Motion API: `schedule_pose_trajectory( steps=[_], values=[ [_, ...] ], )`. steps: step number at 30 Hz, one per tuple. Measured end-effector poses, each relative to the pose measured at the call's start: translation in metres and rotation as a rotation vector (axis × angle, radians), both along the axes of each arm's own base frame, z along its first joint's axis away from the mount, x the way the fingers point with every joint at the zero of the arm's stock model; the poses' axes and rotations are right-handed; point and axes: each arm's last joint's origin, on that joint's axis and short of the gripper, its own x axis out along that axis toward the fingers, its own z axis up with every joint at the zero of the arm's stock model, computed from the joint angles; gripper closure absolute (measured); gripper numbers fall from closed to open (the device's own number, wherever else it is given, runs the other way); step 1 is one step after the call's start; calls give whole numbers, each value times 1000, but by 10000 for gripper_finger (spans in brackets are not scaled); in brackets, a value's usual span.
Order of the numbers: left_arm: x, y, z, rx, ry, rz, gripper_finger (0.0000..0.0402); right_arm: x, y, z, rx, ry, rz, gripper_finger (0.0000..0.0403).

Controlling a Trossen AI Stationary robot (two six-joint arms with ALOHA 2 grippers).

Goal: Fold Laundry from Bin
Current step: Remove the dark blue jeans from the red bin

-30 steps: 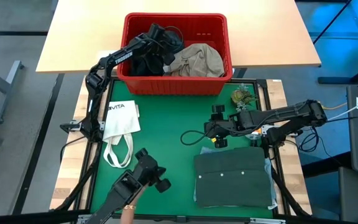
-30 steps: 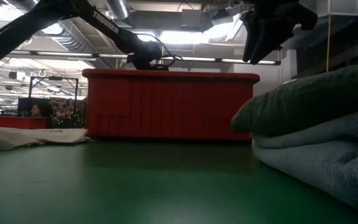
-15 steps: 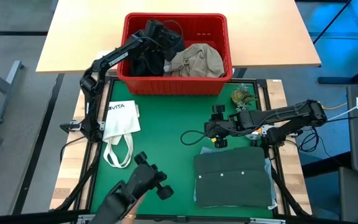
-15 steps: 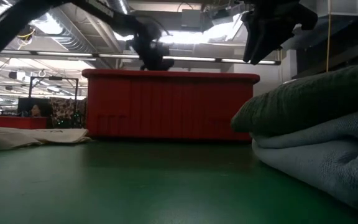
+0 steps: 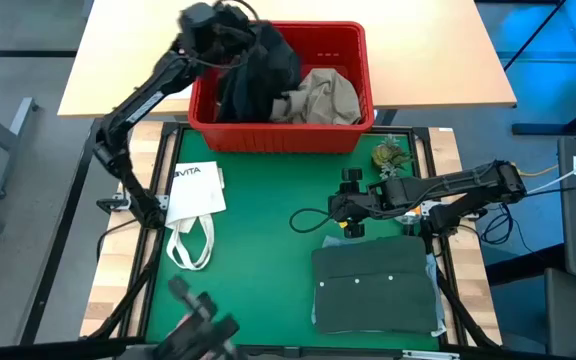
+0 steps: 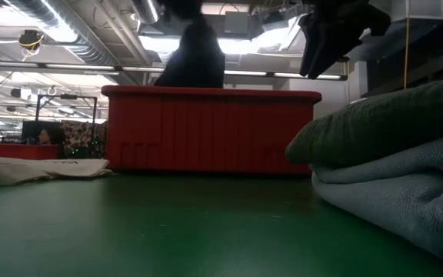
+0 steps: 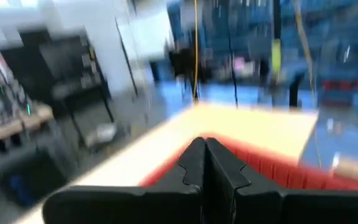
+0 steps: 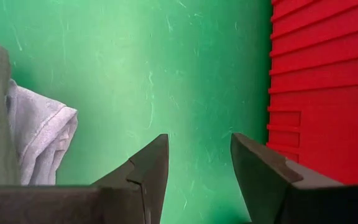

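The red bin (image 5: 360, 70) stands at the table's far edge, on its base (image 6: 206, 131). My left gripper (image 5: 226, 18) is raised above the bin's left end, pointing level, shut (image 7: 205, 158) on a black garment (image 5: 258, 70). That garment shows above the rim in the low view (image 6: 194, 58). A khaki garment (image 5: 320, 95) lies in the bin's right half. A folded dark green piece (image 5: 373, 290) rests on a light blue one (image 6: 406, 200) at the near right. My right gripper (image 5: 348, 203) hovers open (image 8: 197, 146) over the green mat. My left gripper holds the black garment by a bunched upper part (image 5: 240, 28), with the fingers level above the bin. The wrist view shows only the shut fingertips (image 7: 194, 163) and no cloth, so the exact place of contact is hidden. The garment hangs below the gripper, its lower end (image 5: 243, 105) in the bin.
A white tote bag (image 5: 193, 195) lies on the mat's left side. A black cable (image 5: 308, 222) loops near my right gripper, and a small green object (image 5: 388, 155) sits by the bin's right corner. A dark blurred object (image 5: 203, 335) shows at the near edge.
My left gripper has risen out of the bin toward its far left corner and tipped up to level. The black garment's upper part has been drawn up above the rim, while its lower part stays in the bin. The dark object at the near edge has drawn back.
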Motion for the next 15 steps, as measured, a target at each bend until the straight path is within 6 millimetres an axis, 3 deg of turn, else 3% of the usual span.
schedule_pose_trajectory(
  steps=[7,15],
  values=[
    [-28,-51,60,201,-272,-120,401,2,0,1,-2,-25,0,229],
    [-63,-93,101,266,-546,-390,401,4,0,2,-4,-41,2,229]
  ],
)
